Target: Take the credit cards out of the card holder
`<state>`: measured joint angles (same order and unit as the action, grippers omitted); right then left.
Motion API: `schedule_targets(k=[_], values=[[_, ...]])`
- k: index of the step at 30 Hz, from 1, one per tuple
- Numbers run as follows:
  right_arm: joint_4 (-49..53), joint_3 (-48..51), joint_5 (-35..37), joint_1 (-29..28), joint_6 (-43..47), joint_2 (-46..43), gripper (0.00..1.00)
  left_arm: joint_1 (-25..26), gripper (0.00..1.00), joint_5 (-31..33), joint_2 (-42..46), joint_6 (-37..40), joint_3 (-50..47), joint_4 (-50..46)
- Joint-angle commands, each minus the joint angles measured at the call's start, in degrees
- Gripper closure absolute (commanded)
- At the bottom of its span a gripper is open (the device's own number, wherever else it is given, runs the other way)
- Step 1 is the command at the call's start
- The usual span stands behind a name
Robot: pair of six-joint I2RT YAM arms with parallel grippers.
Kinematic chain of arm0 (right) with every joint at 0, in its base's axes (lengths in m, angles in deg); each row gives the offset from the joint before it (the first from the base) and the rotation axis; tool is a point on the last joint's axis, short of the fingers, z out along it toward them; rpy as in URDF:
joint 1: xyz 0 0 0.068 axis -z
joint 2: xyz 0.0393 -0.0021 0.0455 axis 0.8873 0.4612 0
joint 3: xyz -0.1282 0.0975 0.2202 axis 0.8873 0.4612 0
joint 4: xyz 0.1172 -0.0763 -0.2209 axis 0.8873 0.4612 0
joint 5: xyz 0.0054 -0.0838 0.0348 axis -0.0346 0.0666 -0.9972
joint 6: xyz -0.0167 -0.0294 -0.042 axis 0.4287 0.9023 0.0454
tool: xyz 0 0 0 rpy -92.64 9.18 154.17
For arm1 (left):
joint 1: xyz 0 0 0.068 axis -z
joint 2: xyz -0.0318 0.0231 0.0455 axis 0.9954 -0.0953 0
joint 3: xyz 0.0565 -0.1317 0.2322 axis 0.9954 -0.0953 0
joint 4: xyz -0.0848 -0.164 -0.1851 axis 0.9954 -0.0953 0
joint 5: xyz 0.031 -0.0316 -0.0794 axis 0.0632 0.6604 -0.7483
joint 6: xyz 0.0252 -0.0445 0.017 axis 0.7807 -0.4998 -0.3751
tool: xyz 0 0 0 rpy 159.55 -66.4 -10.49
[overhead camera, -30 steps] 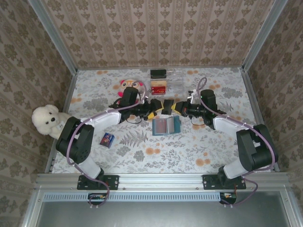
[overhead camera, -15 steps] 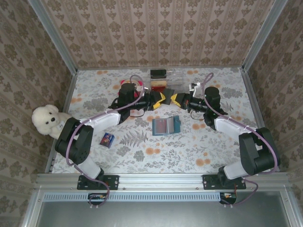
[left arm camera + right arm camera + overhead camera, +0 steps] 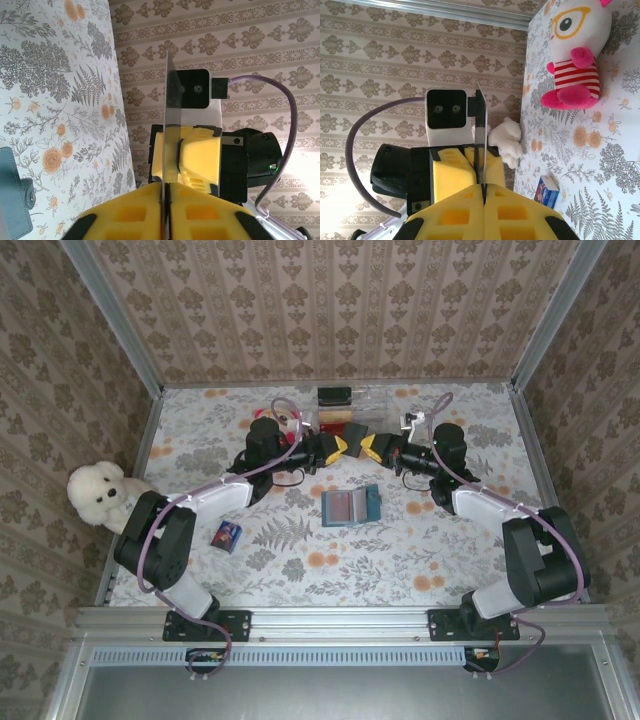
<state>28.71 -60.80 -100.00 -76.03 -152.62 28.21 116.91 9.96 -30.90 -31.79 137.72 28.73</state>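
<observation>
Left fingers [image 3: 200, 217] and right fingers [image 3: 455, 217] both pinch one credit card [image 3: 168, 130] edge-on in mid-air. The card holder [image 3: 350, 506] lies open on the worktop [image 3: 300, 560] below. If you pull the arms apart with both clamped, the card may bend or flick loose.

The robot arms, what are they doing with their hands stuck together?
The left gripper and the right gripper meet tip to tip above the table. Both are shut on the same thin card, seen edge-on. It looks like a hand-over from one arm to the other. The card holder lies open on the table, nearer the arm bases, with nothing touching it.
</observation>
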Motion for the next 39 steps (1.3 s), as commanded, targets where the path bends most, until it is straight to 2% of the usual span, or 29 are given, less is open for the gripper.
schedule_targets(k=[1,4,5,6,8,10,11,13,18,25,29,33,39], values=[[0.2,-0.6,-2.0,0.0,1.2,-0.2,0.96,-0.7,0.97,-1.7,2.4,3.6,1.9,-2.2],[10.4,-1.5,-0.5,0.3,6.6,-2.0,0.64,-1.7,1.0,-2.0,3.2,9.2,3.5,-8.7],[15.6,-1.9,0.9,0.3,9.5,-3.0,0.48,-2.2,1.0,-1.8,3.8,12.5,4.7,-13.4],[20.8,-2.6,2.4,0.4,12.8,-4.0,0.38,-2.6,1.0,-1.4,4.3,17.7,6.3,-19.7],[29.7,-4.1,5.4,0.4,18.4,-6.1,0.26,-3.0,1.0,1.7,5.4,30.0,10.9,-35.5],[37.4,-5.5,9.0,0.4,23.4,-8.1,0.21,-3.0,1.0,7.8,5.5,43.7,16.9,-50.4],[40.3,-6.0,10.3,0.4,25.6,-8.8,0.19,-3.1,1.0,11.2,5.2,49.5,19.6,-56.1],[44.6,-7.1,12.3,0.4,28.9,-9.6,0.14,-3.7,1.0,15.9,4.2,57.6,22.6,-61.3],[55.4,-11.8,21.3,0.3,33.3,-7.8,0.12,-5.9,1.0,17.2,1.8,69.9,26.8,-63.8],[60.1,-19.1,28.7,0.2,31.1,2.9,0.13,-8.4,1.0,18.3,-2.0,88.7,32.4,-64.5],[59.9,-23.8,30.2,0.2,25.9,10.5,0.2,-9.1,1.0,20.6,-6.2,91.4,36.7,-65.1],[60.1,-30.2,33.6,0.1,21.7,19.0,0.29,-9.4,1.0,19.9,-8.5,91.4,37.8,-63.1],[62.7,-42.4,38.8,0.1,16.9,31.5,0.34,-9.4,1.0,18.8,-8.7,90.0,37.2,-61.0]])
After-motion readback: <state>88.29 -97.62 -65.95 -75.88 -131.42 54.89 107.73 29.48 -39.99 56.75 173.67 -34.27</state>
